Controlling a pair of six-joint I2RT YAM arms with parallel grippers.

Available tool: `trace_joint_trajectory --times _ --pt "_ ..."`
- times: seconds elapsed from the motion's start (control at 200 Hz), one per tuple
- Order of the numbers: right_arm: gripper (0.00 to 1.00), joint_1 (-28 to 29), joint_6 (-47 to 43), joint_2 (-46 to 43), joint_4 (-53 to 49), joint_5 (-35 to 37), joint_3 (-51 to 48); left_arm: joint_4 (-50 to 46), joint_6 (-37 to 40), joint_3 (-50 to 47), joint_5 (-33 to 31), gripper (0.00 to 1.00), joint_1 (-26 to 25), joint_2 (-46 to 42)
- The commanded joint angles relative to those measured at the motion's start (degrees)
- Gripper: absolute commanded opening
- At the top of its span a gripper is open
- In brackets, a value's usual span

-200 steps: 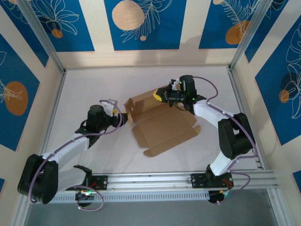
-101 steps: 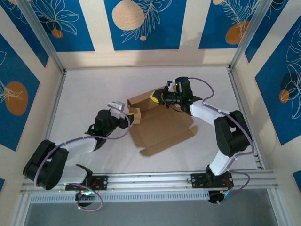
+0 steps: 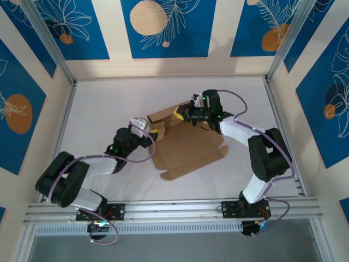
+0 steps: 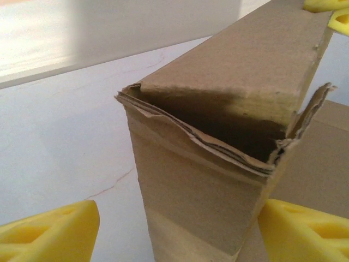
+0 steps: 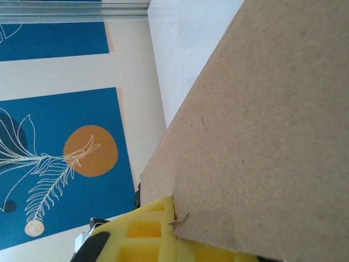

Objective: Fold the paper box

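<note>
**Figure.** The paper box point(image 3: 188, 144), a plain brown die-cut sheet only partly erected, lay near the middle of the white table point(image 3: 103, 98), between the two arms.

**Right arm.** The right gripper point(image 3: 184, 113) was clamped on the upper edge of the rear panel point(image 3: 163, 115). This was probably to keep that wall upright while the box's end was worked. In the right wrist view, one yellow finger point(image 5: 150, 234) lay against the panel's edge.

**Left arm.** The left gripper point(image 3: 150, 132) stood at the box's left end with its jaws spread wide and nothing gripped. Its yellow fingers point(image 4: 52, 232) flanked the folded corner point(image 4: 218, 164), a placement that suited closing on the corner to press the doubled layers together. Whether either finger touched the cardboard could not be judged from the wrist view.

**Contents.**
- The corner formed a small dark pocket under a slanting flap, and nothing was visible inside it.
- The base panel point(image 3: 191, 143) was bare.
- The front flaps point(image 3: 182, 169) lay flat on the table toward the near edge, not yet raised, so the box was open and held nothing.
</note>
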Motion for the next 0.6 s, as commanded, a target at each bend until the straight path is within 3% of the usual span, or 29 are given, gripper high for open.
trace_joint_trajectory --times 0.0,0.31,0.595 --pt "0.04 1.8 -0.5 -2.3 -2.1 0.3 -2.8 4.4 1.8 1.2 -4.6 0.74 -1.5 1.6" --pt "0.03 5.8 2.3 -5.7 -1.2 9.0 -5.3 9.0 5.1 0.6 -13.4 0.75 -5.7 4.4" --pt "0.03 5.8 1.2 -7.2 -2.8 11.9 -6.3 8.2 5.9 -0.4 -15.7 0.59 -5.8 3.6"
